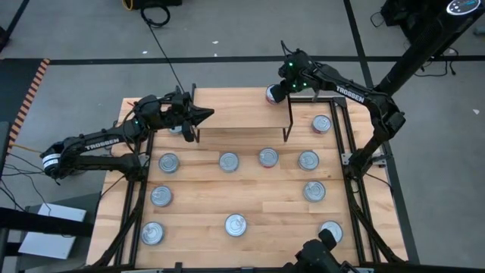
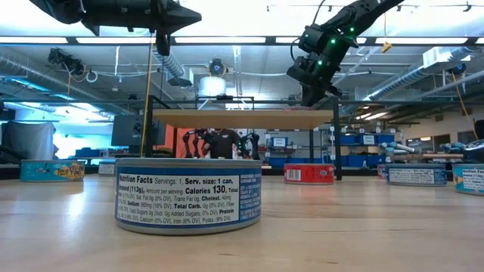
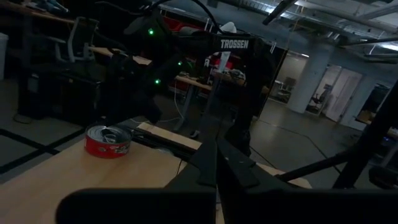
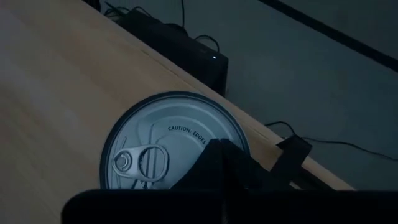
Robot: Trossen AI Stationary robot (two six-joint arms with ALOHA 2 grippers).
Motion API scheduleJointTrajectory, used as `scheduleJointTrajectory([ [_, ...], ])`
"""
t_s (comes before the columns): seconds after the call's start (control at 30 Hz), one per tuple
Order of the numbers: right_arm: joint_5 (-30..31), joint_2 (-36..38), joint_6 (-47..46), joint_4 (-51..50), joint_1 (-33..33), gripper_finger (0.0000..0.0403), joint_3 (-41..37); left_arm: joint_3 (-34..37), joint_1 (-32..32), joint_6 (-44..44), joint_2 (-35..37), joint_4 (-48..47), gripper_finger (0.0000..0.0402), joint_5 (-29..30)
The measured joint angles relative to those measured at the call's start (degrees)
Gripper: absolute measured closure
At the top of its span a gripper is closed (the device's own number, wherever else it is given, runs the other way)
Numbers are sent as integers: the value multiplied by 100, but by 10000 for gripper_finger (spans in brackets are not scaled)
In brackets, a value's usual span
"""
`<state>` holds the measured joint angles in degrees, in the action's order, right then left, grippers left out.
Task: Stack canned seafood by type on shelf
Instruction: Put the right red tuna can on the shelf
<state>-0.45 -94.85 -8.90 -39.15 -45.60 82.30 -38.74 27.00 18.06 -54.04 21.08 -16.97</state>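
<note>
A red-labelled can [image 1: 271, 94] with a silver pull-tab top [image 4: 168, 146] stands upright on the shelf [image 1: 242, 110], at the board's far right corner. My right gripper [image 1: 280, 88] is shut and slants down from the far right, its tips [image 4: 221, 155] at the can's rim. My left gripper [image 1: 206, 114] is shut and holds nothing. It hovers level over the shelf's left end and points along the board [image 3: 62, 174] toward the can [image 3: 107, 140]. Several more cans stand on the tabletop, such as one [image 1: 229, 161] in front of the shelf. My right gripper's shut fingers [image 4: 230, 165] stand over the edge of the can's top, on the side toward the table's right edge, slanting down from the far right. Whether they touch the rim I cannot tell. The can sits flat on the shelf board.
A row of cans [image 1: 268, 157] lies in front of the shelf and more stand nearer the front edge [image 1: 236, 224]. One can [image 1: 321, 123] sits right of the shelf's legs. A blue-labelled can [image 2: 188, 195] stands close before the low camera. Black rails frame the table's sides.
</note>
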Motion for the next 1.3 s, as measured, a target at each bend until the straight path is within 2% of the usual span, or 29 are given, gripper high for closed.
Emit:
scheduleJointTrajectory([
  [0.1,-23,0,-9,53,0,401,0,0,0,0,0,0,398,0],
  [0.3,-482,-8,-9,38,83,401,0,0,0,7,0,-2,398,0],
  [0.97,-538,-130,-35,211,229,400,0,-2,2,9,1,-295,397,0],
  [1.3,-1046,773,-5,-92,483,400,-7,-1,0,59,2,-335,397,-220],
])
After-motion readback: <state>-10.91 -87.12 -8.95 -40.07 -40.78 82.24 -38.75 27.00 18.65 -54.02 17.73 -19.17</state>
